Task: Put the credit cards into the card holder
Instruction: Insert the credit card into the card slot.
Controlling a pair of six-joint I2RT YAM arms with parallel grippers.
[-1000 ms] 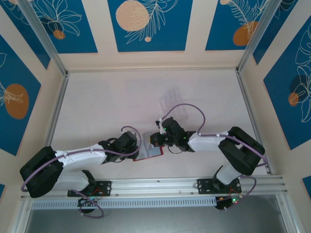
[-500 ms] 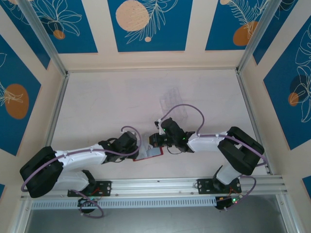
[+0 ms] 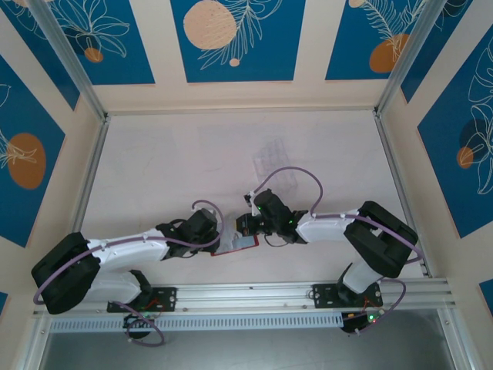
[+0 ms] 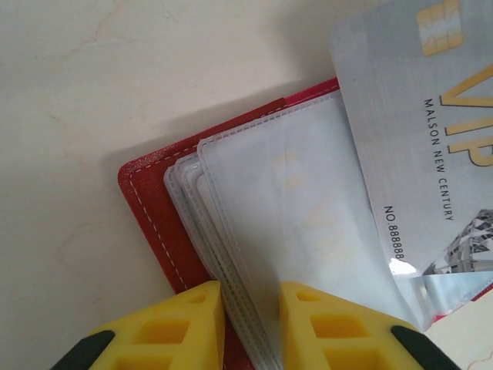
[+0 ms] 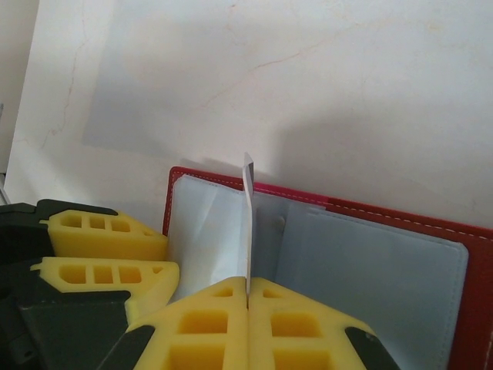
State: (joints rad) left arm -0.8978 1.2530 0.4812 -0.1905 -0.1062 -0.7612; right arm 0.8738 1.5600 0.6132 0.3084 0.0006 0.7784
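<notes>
- Your right gripper [image 5: 248, 287] is fully closed on a pale grey-white credit card [image 5: 249, 202]. It holds the card on edge, with the far end standing over the open card holder [image 5: 400, 216].
- Your left gripper [image 4: 250, 308] is nearly closed. Its yellow fingers [image 4: 185, 320] nip the near edge of the card holder [image 4: 150, 208] at the bundle of clear sleeves [image 4: 285, 200] and pin it to the table [image 4: 115, 77].
- From the left wrist, the card [image 4: 416, 131], printed with gold VIP lettering, lies across the top sleeve. Its lower corner appears to sit under the sleeve film, though the glare there leaves that unsure.
- Over the last second, the top view shows the right gripper [image 3: 245, 223] creeping a little to the left, towards the card holder [image 3: 235, 245]. The left gripper [image 3: 218, 245] and the holder itself have not moved.
- That small advance reads as the card being fed into a pocket, so the insertion looks under way but not finished.
- Further out, the clear compartment tray [image 3: 277, 166] sits well apart, beyond the right arm.
- Keep the left hold steady. If it slips, the sleeve is likely to buckle against the card.
</notes>
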